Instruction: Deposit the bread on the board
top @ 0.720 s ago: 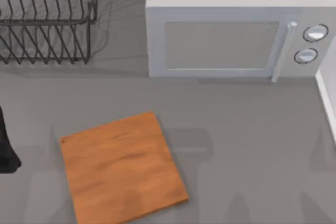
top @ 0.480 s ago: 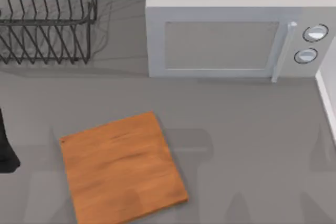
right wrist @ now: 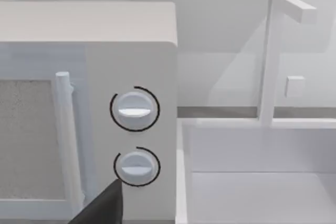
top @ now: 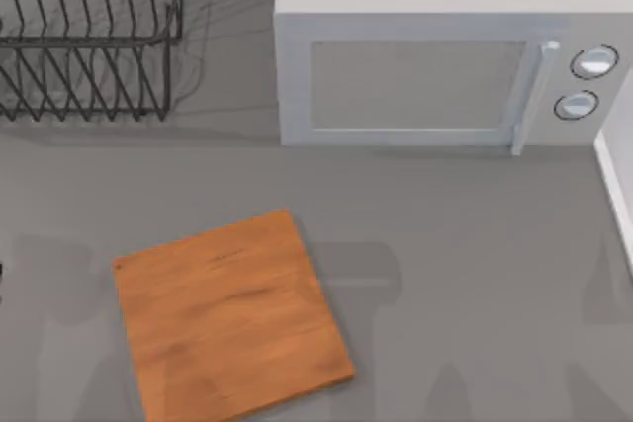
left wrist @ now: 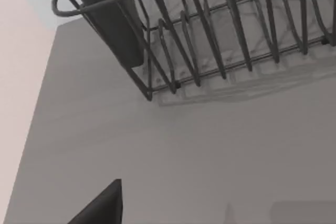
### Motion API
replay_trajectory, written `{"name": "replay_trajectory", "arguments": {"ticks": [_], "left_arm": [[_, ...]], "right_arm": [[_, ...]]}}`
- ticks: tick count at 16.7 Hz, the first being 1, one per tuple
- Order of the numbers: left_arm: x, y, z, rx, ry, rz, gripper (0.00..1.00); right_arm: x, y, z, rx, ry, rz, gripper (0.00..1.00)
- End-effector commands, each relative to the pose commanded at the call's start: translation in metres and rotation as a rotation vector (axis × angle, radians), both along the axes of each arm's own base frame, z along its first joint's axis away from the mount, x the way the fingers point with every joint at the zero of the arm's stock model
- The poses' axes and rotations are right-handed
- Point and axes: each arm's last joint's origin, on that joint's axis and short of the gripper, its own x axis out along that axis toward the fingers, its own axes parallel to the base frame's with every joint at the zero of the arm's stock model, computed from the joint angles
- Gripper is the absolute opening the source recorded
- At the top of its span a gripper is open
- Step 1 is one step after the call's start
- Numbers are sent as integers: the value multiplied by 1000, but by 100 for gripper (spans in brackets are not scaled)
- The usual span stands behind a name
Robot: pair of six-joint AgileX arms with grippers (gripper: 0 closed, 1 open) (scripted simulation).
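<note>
A rendered kitchen scene is showing here. A pale grey microwave oven with two round dials is standing at the rear edge of the grey counter. A dark wire dish rack is occupying the rear left corner. A white sink basin with a faucet is adjoining the microwave. An orange-brown wooden cutting board is lying near the front edge.

A microwave with two knobs beside a sink.
</note>
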Motion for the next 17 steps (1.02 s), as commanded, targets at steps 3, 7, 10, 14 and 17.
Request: {"name": "replay_trajectory", "arguments": {"ticks": [3, 7, 10, 14, 17], "left_arm": [[19, 16, 7, 103, 283, -79, 100], [49, 48, -3, 100, 683, -304, 100], [69, 80, -21, -23, 880, -547, 100], [89, 131, -53, -251, 872, -868, 100], [99, 171, -83, -369, 687, -1023, 100]], "right_arm": [[0, 0, 0, 0, 0, 0, 100], [0, 0, 0, 0, 0, 0, 100], [0, 0, 0, 0, 0, 0, 100], [0, 0, 0, 0, 0, 0, 100], [0, 0, 0, 0, 0, 0, 100]]}}
